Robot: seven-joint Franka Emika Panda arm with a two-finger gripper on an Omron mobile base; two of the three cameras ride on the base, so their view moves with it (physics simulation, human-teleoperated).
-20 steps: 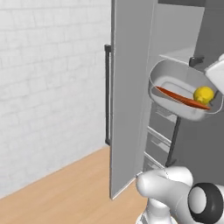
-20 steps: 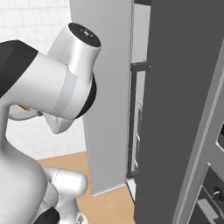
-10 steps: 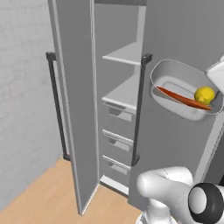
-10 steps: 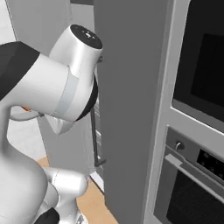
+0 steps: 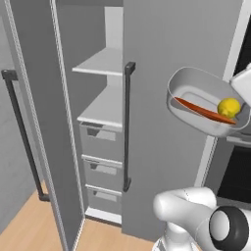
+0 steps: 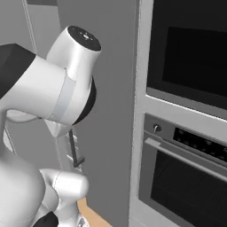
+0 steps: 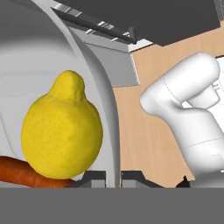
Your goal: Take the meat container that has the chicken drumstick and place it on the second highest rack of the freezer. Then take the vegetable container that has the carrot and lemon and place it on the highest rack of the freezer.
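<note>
The vegetable container, a pale grey oval tray, is seen held up in the air at the right of the left base view, tilted w/ its open side toward the camera, in front of the closed grey panel beside the open freezer. The lemon is seen resting against the tray's lower right wall w/ the carrot lying across the bottom & touching it. In the hand view the fingers are shown clamped on the tray's rim, just beside the lemon; the freezer's 2 white shelves are seen bare above 3 grey drawers, door swung open to the left.
</note>
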